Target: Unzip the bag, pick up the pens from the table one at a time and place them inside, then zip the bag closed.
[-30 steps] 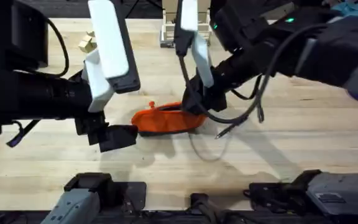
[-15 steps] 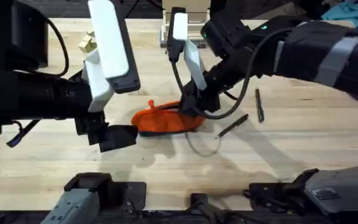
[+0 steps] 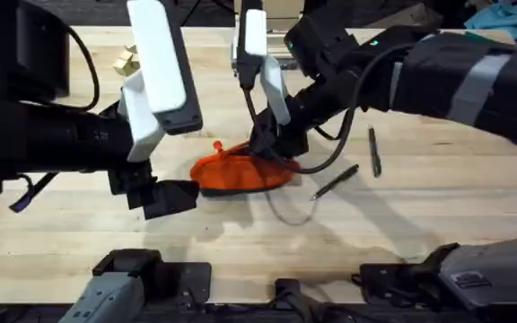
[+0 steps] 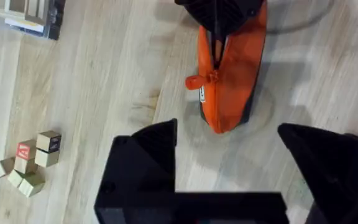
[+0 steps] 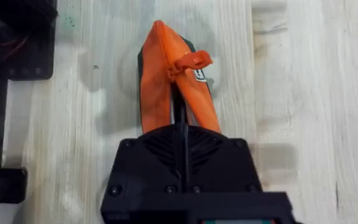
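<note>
Poking into the small orange fabric pouch (image 3: 239, 170) mid-desk, my right claw (image 5: 180, 134) looks empty in its zipper opening, fingers together; I should hold steady and low. The pull tab (image 5: 190, 61) sits near the far end. My left claw (image 4: 229, 165) hovers spread apart, just beside.

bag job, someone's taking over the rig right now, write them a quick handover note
Left claw: open, empty, hovering just off the bag's pull-tab end.
Right claw: shut, empty, poking into the bag's opening, at the end away from the pull tab.
Bag: mid-table, zipper partly open.
Pens: two lie on the table to the bag's right, one nearer, one farther.
Done: unzipping appears started.
Left: finish opening, load the pens one at a time, zip shut.
</note>
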